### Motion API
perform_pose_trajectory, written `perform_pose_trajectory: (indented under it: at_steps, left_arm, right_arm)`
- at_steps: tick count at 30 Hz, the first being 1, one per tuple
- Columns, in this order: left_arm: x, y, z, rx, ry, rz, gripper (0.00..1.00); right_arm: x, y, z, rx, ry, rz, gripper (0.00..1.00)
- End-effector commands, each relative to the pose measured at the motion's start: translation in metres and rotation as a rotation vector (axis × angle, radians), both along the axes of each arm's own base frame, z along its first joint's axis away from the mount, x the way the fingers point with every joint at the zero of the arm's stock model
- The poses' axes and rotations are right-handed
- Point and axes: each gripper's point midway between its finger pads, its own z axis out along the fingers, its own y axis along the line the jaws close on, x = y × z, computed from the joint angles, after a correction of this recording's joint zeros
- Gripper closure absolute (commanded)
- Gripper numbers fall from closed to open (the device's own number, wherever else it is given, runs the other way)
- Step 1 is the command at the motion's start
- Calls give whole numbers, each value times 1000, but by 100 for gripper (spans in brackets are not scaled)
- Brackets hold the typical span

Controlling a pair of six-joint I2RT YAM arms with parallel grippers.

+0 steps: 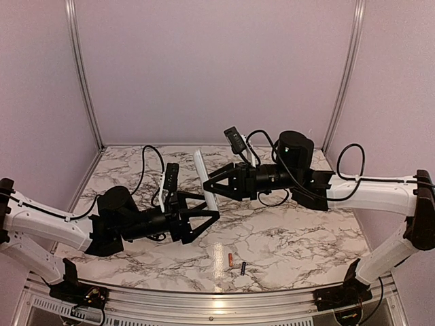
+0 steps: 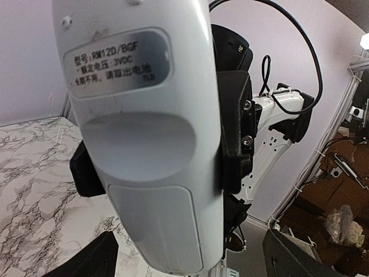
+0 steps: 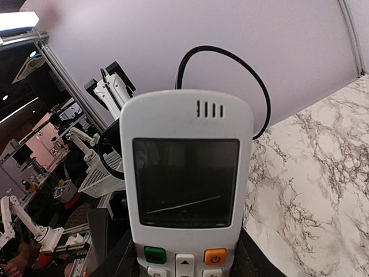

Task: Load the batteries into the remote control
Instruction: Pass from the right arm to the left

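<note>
My right gripper (image 1: 209, 189) is shut on the white remote control (image 1: 204, 178) and holds it tilted above the table's middle. The right wrist view shows its dark screen (image 3: 185, 182) and its green and orange buttons between my fingers (image 3: 109, 254). My left gripper (image 1: 207, 224) is open, just in front of the remote's lower end. In the left wrist view the remote's back (image 2: 144, 133) fills the frame, with a label and a closed lower cover panel (image 2: 155, 219). The left fingers (image 2: 86, 259) stand wide on either side. The orange battery (image 1: 230, 259) and the black battery (image 1: 242, 267) lie on the table near the front edge.
The marble tabletop (image 1: 292, 238) is walled by pale panels with aluminium posts (image 1: 80, 68). Both arms stretch inward from the near corners, with cables looping over them. An aluminium rail (image 1: 204, 295) runs along the front edge just below the batteries.
</note>
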Motion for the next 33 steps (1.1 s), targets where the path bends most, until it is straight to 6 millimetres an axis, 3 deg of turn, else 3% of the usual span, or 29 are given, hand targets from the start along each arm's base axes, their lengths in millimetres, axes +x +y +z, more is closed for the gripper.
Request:
perform_pose_trajectory:
  at_steps: [1, 15, 18, 22, 27, 30, 33]
  left_arm:
    - [3, -5, 20, -69, -37, 15, 10]
    - [11, -7, 25, -88, -25, 53, 41]
    - [15, -6, 22, -65, -21, 76, 48]
    - [20, -3, 15, -13, -27, 114, 56]
    - [34, 4, 1, 100, -48, 209, 57]
    - [48, 9, -12, 228, -72, 295, 57]
    - [61, 13, -35, 392, -84, 365, 57]
  right_arm:
    - [-6, 3, 12, 60, -9, 27, 58]
    - [-10, 1, 10, 74, 0, 42, 56]
    - [-9, 0, 11, 66, -14, 25, 50]
    - [-3, -5, 13, 44, -27, -15, 30]
    - [17, -19, 10, -15, -28, -114, 8]
    - [33, -29, -9, -132, -20, -217, 7]
    - [47, -38, -26, -253, -7, -314, 12]
